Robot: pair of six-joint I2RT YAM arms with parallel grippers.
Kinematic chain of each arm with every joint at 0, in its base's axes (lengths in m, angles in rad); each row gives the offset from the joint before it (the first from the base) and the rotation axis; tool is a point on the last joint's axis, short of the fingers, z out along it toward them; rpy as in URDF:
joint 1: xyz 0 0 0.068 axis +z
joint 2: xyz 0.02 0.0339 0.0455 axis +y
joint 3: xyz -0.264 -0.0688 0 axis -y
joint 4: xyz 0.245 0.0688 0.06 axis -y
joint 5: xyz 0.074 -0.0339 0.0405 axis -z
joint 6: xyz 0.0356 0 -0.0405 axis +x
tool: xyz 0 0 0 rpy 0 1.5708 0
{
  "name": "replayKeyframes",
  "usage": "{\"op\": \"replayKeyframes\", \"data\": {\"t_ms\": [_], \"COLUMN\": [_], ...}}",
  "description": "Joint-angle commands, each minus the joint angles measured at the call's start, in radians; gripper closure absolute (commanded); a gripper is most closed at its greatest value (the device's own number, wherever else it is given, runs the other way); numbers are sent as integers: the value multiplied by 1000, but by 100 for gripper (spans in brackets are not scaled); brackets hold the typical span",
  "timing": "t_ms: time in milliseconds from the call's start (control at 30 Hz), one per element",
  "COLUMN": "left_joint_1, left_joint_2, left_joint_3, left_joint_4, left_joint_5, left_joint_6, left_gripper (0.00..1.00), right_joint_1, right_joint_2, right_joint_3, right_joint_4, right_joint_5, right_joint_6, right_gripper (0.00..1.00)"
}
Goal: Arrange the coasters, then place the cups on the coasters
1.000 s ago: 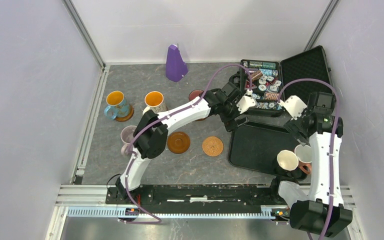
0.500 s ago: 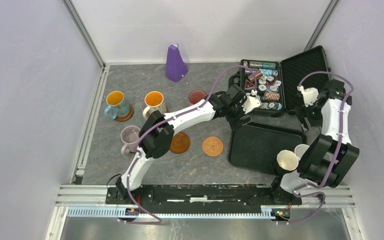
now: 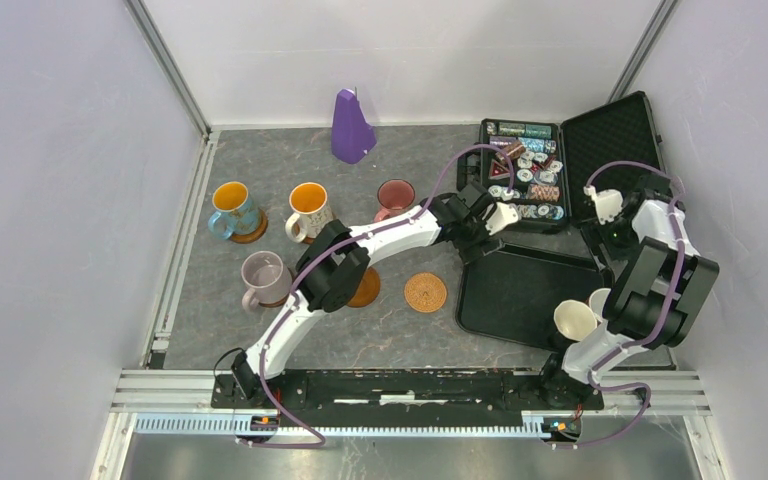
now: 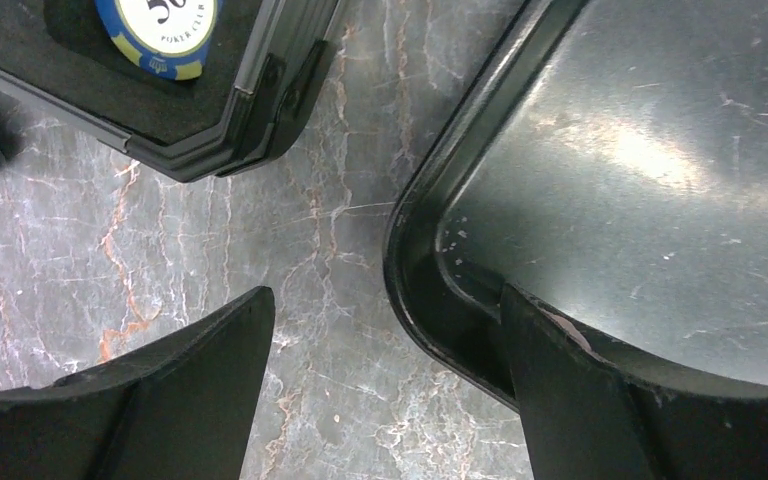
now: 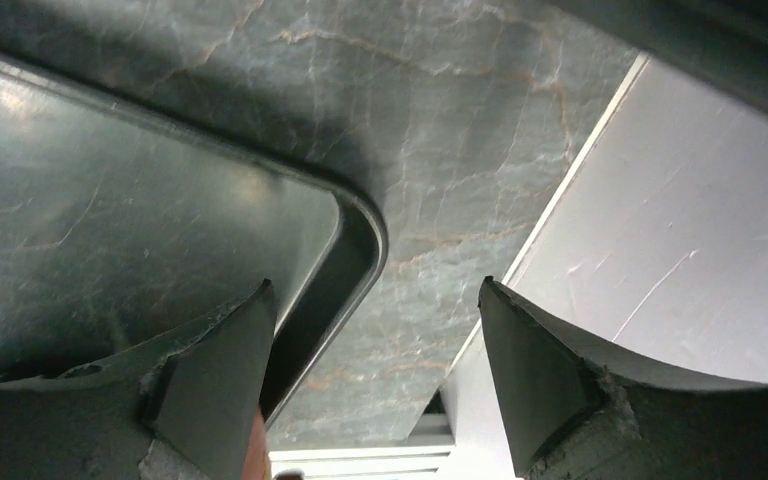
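Note:
A blue cup stands on a dark coaster at the far left. Beside it are a white cup with orange inside, a pink cup and a lilac cup. A dark coaster is half hidden under my left arm, and the patterned coaster lies beside it. Two more cups stand at the black tray's near right. My left gripper is open astride the tray's far left corner. My right gripper is open astride the far right corner.
An open case of poker chips lies just beyond the tray. A purple cone-shaped object stands at the back. The enclosure wall is close on the right of my right gripper.
My right arm folded back and brought its gripper down to the tray's far right corner. My left gripper came down at the far left corner, uncovering more of the pink cup. Both jaws narrowed somewhat.

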Motion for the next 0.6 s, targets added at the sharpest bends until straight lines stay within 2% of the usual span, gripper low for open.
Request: {"op": "replayKeyframes", "data": {"t_ms": [0, 300, 567], "left_joint_1": [-4, -3, 18], "left_joint_2": [5, 18, 42], "left_joint_3": [58, 60, 70], "left_joint_4": [31, 28, 47], "left_joint_5": [-62, -103, -176], "left_joint_6": [4, -3, -15], "left_gripper": [11, 12, 18], "right_joint_1": [-5, -5, -3], "right_joint_2": [33, 73, 93], "right_joint_3": [-28, -62, -74], "right_joint_4": [130, 232, 330], "right_joint_5": [-20, -79, -115], "right_joint_6": [-23, -20, 54], "right_gripper": [19, 20, 19]}}
